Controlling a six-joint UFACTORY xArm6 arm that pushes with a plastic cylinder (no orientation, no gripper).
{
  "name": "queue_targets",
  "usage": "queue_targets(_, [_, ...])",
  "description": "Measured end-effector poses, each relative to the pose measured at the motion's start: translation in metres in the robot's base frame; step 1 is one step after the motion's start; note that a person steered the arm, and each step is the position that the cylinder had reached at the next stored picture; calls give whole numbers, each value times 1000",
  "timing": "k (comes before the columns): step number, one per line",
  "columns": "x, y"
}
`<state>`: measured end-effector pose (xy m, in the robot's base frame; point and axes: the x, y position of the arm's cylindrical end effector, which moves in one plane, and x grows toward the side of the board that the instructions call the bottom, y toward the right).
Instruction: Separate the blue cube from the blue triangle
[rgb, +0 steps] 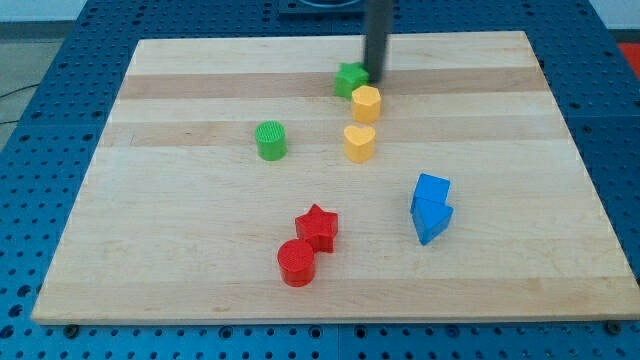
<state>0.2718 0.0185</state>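
— Where's the tip (377, 77) now?

— Up at the view's top, just beside the green star (350, 78). No pincer on this rig, so none to judge — only a rod.

— And the blues?

— Well below the tip, toward the view's right: blue cube (432, 189) touching the blue triangle (433, 221). Still the approach step, I'd say — next it must travel down and wedge between them.

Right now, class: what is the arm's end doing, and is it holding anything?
My tip: a bare rod holding nothing, beside the green star, far from the blue cube.
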Motion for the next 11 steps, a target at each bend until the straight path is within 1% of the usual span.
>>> queue_targets(1, [-9,-60])
queue_targets(2, [-6,-54])
queue_targets(3, [-16,-29])
queue_targets(4, [6,-44])
queue_targets(5, [26,-88])
queue_targets(6, [-10,-21])
queue_targets(7, [29,82])
queue_targets(8, [111,153])
queue_targets(9, [182,133])
queue_targets(10, [235,132])
queue_targets(11, [242,121])
